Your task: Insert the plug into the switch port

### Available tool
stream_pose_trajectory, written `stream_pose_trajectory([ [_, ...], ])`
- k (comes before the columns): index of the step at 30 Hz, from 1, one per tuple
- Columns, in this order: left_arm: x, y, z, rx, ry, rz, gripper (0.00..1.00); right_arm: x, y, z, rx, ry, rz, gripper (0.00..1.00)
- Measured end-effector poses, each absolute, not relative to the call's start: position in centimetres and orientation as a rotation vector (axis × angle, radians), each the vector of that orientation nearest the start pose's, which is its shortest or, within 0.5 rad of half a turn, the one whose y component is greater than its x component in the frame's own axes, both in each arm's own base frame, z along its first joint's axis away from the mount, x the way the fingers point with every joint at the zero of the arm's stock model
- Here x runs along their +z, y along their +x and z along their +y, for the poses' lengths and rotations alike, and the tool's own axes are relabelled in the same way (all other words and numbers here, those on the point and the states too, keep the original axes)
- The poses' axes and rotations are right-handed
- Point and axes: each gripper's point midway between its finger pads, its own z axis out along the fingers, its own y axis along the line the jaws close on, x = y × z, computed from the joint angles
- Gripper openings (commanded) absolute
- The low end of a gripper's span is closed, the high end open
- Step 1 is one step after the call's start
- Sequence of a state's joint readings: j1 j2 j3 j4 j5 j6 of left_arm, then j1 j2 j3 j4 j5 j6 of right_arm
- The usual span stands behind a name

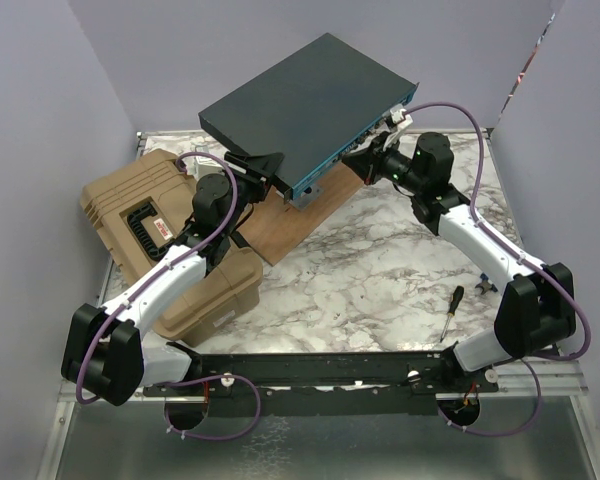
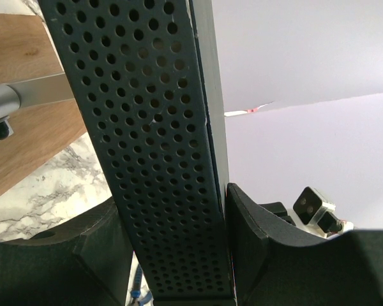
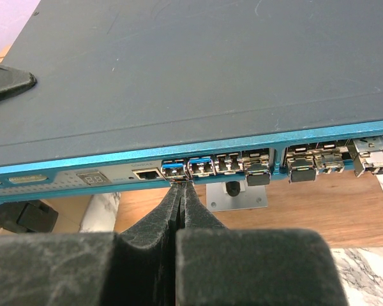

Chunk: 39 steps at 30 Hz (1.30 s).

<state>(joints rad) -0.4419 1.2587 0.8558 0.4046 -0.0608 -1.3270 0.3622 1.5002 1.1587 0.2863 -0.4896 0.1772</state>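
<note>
Walls: plain pale lilac panels on three sides of the work space.
Table [image 1: 380, 270]: white marble pattern with grey veins; a metal rail runs along the near edge, where both arms are fixed.
Switch [image 1: 300, 100]: dark grey flat box with a teal front face, at the far middle of the table, raised above the wooden board [image 1: 290, 225] on a small metal bracket [image 3: 236, 194]. Its side wall is full of round holes.
Writing on switch: a small display and tiny print beside the ports, too small to read.
Tan case [image 1: 130, 200]: ribbed plastic, at the left of the table under the left arm; it has a red and white label that is not readable.
Left gripper [image 2: 172, 255]: one finger on each side of the switch's perforated side wall, both touching it, so it clamps the switch.
Right gripper [image 3: 180, 183]: fingers pressed together, their tips against the lower edge of the plug; I cannot tell if they nip anything.
Screwdriver [image 1: 452, 310]: lies on the marble near the right arm, apart from everything.
Plug [image 3: 173, 169]: blue front, in a port at the left end of the port row.
</note>
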Motion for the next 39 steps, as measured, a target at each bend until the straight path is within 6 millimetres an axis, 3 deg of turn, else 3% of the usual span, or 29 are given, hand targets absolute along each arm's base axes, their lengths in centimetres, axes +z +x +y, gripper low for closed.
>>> stream_pose_trajectory([
  [4,31.4,38.4,-21.5,-1.31,-0.791,1.546,0.0,29.9,41.2,24.9,0.796,-0.54,1.591,0.08],
  [8,31.4,38.2,-21.5,-1.312,-0.789,1.548,0.0,29.6,41.5,23.3,0.776,-0.522,1.587,0.18],
  [14,31.4,38.2,-21.6,-1.311,-0.786,1.549,0.0,28.2,42.5,15.1,0.675,-0.386,1.591,0.34],
  [17,31.3,38.2,-21.6,-1.309,-0.783,1.55,0.0,28.3,43.1,13.1,0.64,-0.361,1.57,0.41],
  [19,31.3,38.2,-21.6,-1.307,-0.782,1.551,0.0,28.8,43.2,13.2,0.632,-0.38,1.543,0.46],
  [25,31.3,38.2,-21.6,-1.304,-0.778,1.553,0.0,30.4,44.0,13.7,0.585,-0.486,1.427,0.47],
  [32,31.3,38.2,-21.6,-1.3,-0.773,1.554,0.0,30.1,45.7,13.9,0.51,-0.576,1.323,0.44],
  [39,31.3,38.2,-21.6,-1.299,-0.771,1.558,0.0,30.5,45.9,15.1,0.498,-0.631,1.238,0.43],
])
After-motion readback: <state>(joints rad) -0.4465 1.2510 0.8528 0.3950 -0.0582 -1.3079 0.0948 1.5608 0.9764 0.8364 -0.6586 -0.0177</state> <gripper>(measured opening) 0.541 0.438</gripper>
